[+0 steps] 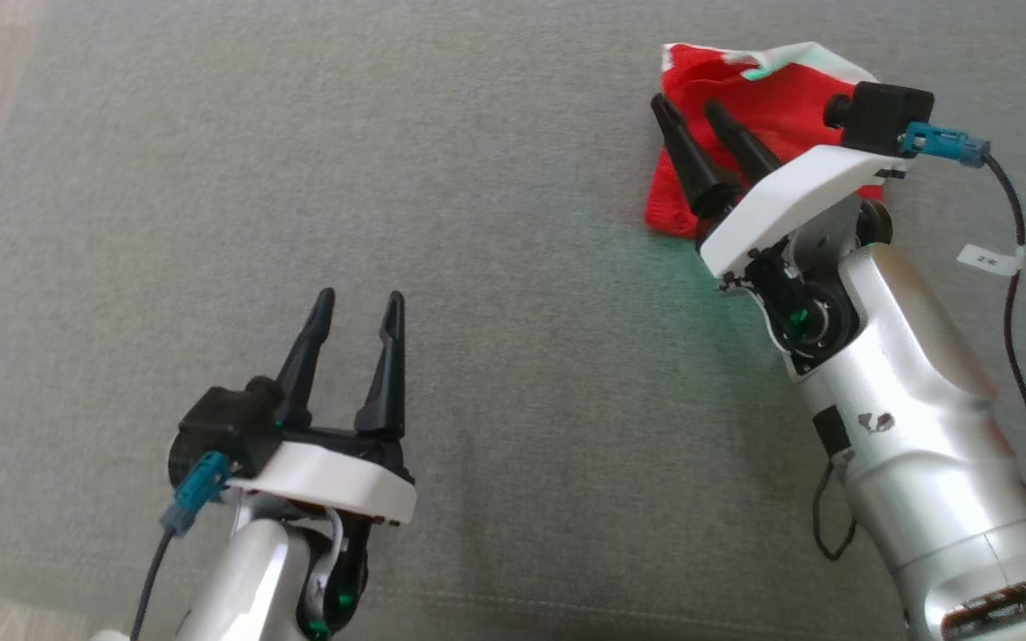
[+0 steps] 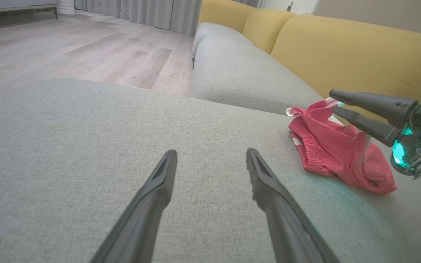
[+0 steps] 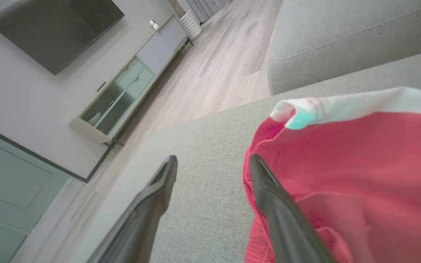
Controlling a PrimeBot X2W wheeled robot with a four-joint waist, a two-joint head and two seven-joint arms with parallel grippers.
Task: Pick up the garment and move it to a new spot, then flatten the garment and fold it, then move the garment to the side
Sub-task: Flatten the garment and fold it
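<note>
So the red garment point(image 1: 771, 98) is sitting in a crumpled heap at the far right of the grey cushion point(image 1: 495, 223), well short of the yellow backrest point(image 2: 360, 47). Its white trim point(image 3: 342, 106) is curling up on top.

The right pincer point(image 1: 685, 102) is hovering right over it, fingers spread apart and nothing between them. In its own wrist view one finger is crossing the near edge of the cloth while the other is over bare cushion. The left pincer point(image 1: 361, 296) is hanging well apart from the garment over the front left part of the cushion, also wide open and carrying nothing.

My read: with the thing lying bunched like that, the flattening is the job in hand. To do it well the robot is probably wanting both arms on it. Each should be pinching a single layer at opposite ends of the ribbed hem point(image 2: 305, 151), then pulling outward and staying low along the cushion. Grabbing the middle of the heap is likely just dragging the lump around. The left arm is needing to come across first, and the spread should be going toward the middle of the cushion, away from the backrest.
</note>
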